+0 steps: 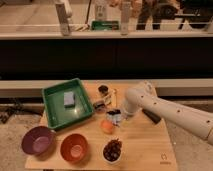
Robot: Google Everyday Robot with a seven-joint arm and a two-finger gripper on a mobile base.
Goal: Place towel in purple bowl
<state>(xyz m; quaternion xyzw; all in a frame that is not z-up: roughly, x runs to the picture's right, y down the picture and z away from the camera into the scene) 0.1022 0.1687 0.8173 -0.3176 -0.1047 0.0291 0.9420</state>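
Here the gripper [114,118] hangs just behind an orange object [106,126]; its grip I cannot tell. What may be the folded towel [69,98] lies in the green tray [55,109], apart from the purple bowl [39,141].

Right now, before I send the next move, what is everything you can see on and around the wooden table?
Wooden table: one, light brown, centre of view.
Green plastic tray: one, table's back left.
Grey-blue rectangular pad: one, possibly the towel, lying in the tray.
Purple round bowl: one, front left corner.
Orange round bowl: one, beside the purple one.
Dark red fruit: one small bowlful, front centre.
Orange round fruit: one, mid-table.
Dark cup: one, back centre.
Black flat object: one, partly under the arm.
White robot arm: one, reaching in from the right.
Gripper: one, white, over mid-table, just behind the orange fruit.
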